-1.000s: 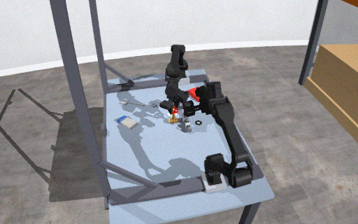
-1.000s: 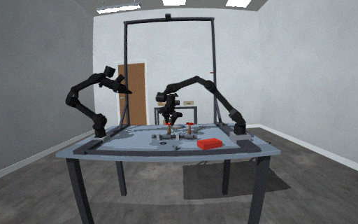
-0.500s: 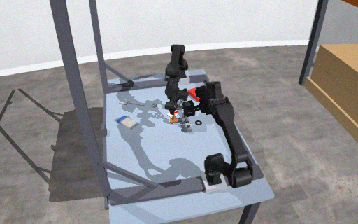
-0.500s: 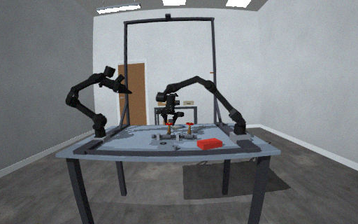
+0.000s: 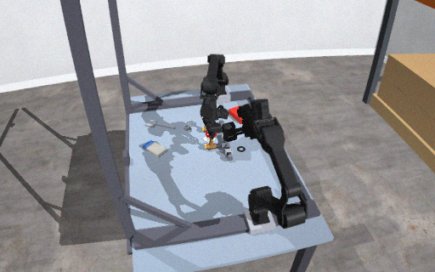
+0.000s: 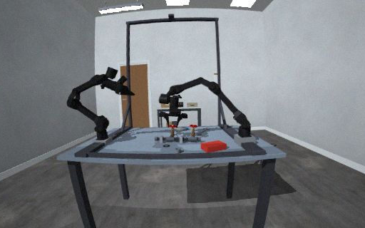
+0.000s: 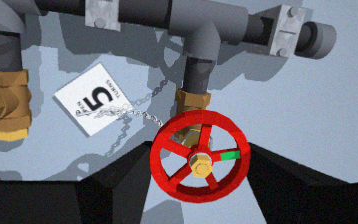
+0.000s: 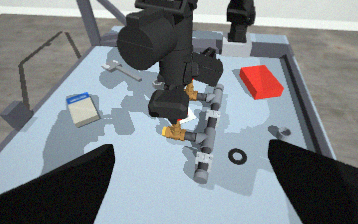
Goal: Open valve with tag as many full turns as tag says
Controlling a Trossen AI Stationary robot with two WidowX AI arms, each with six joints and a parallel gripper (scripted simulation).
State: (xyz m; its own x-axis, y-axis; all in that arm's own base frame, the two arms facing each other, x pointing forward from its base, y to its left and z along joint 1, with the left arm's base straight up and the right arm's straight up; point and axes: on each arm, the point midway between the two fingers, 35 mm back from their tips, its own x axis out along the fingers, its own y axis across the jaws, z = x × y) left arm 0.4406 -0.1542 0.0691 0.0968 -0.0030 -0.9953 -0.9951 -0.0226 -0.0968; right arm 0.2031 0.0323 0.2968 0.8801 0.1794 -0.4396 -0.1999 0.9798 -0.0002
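The red handwheel (image 7: pixel 200 195) of the near brass valve (image 5: pixel 211 145) (image 8: pixel 176 131) has a green mark on one spoke. My left gripper (image 7: pixel 197 149) (image 6: pixel 172 125) is shut on this wheel from above, one finger on each side of the rim. A white tag (image 7: pixel 94 100) chained to this valve shows a 5 and the word TURNS. The second brass valve (image 7: pixel 7 102) (image 6: pixel 193 132) (image 8: pixel 192 93) stands on the same grey pipe (image 7: pixel 200 17); its red wheel (image 6: pixel 193 125) shows in the exterior view. My right gripper (image 8: pixel 191 149) is open and empty, raised off to one side.
A red block (image 6: pixel 213 146) (image 8: pixel 261 82) lies beyond the pipe. A black ring (image 8: pixel 231 157) and a small grey part (image 8: pixel 283 132) lie beside the pipe. A wrench (image 8: pixel 129 74) and a blue-and-cream pad (image 8: pixel 83 111) lie on the other side. The left arm hides part of the second valve.
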